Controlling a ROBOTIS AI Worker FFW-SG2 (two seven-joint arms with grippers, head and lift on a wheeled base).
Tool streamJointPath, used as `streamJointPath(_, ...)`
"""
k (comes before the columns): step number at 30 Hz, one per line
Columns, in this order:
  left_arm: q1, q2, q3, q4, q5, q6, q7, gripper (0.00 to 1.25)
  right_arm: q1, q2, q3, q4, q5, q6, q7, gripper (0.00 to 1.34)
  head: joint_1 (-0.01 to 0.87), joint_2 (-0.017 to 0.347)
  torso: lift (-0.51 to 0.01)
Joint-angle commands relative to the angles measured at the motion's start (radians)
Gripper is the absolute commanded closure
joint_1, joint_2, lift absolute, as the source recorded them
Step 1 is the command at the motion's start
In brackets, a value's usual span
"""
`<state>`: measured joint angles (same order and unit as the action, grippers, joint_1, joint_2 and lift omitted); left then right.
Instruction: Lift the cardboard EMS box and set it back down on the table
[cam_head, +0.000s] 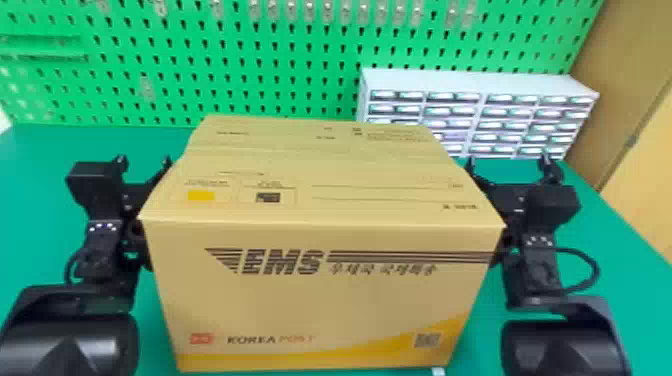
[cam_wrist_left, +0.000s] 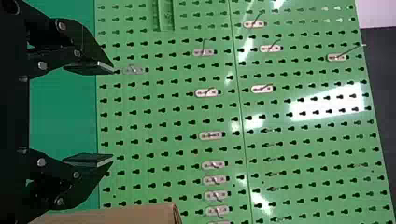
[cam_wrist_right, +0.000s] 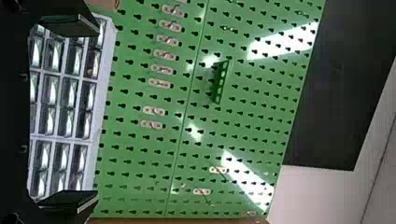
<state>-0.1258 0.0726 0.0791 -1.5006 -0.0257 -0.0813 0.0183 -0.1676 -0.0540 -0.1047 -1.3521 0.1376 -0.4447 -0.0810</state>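
The cardboard EMS box (cam_head: 320, 295) stands between both arms in the head view, its printed front facing me. Beside its left side is my left gripper (cam_head: 143, 162), fingers spread and pointing away from me. My right gripper (cam_head: 509, 165) stands open along the right side. Both arms are close against the box's sides, but contact is partly hidden behind its edges. In the left wrist view the left gripper (cam_wrist_left: 112, 115) holds nothing, with a strip of the box (cam_wrist_left: 116, 214) near it. The right gripper (cam_wrist_right: 98, 114) is likewise empty in the right wrist view.
A green pegboard (cam_head: 175, 50) with hooks rises behind the green table (cam_head: 615, 260). The white drawer cabinet (cam_head: 480, 82) stands at the back right, beyond the right gripper. A brown panel (cam_head: 620, 95) borders the table's right side.
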Motion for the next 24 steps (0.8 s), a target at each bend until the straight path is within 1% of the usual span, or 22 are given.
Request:
streamJointPath(1, 0.0, 0.001, 0.022, 0.002, -0.002, 0.0, 0.0, 0.57, 0.019, 0.005, -0.033, -0.012, -0.006, 0.0, 0.0, 0.08, 0.678, -0.014, -0.092)
streamJointPath(10, 0.009, 0.001, 0.05, 0.0, 0.001, 0.0, 0.009, 0.57, 0.049, 0.014, -0.09, -0.036, -0.006, 0.0, 0.0, 0.08, 0.678, -0.014, -0.092)
streamJointPath(17, 0.012, 0.001, 0.08, 0.0, 0.006, -0.002, 0.023, 0.57, 0.071, 0.014, -0.125, -0.075, -0.006, 0.018, 0.0, 0.08, 0.678, -0.014, -0.092)
streamJointPath(24, 0.023, 0.001, 0.11, 0.0, 0.013, 0.0, 0.023, 0.57, 0.097, 0.014, -0.148, -0.094, -0.036, 0.035, 0.0, 0.08, 0.678, -0.014, -0.092)
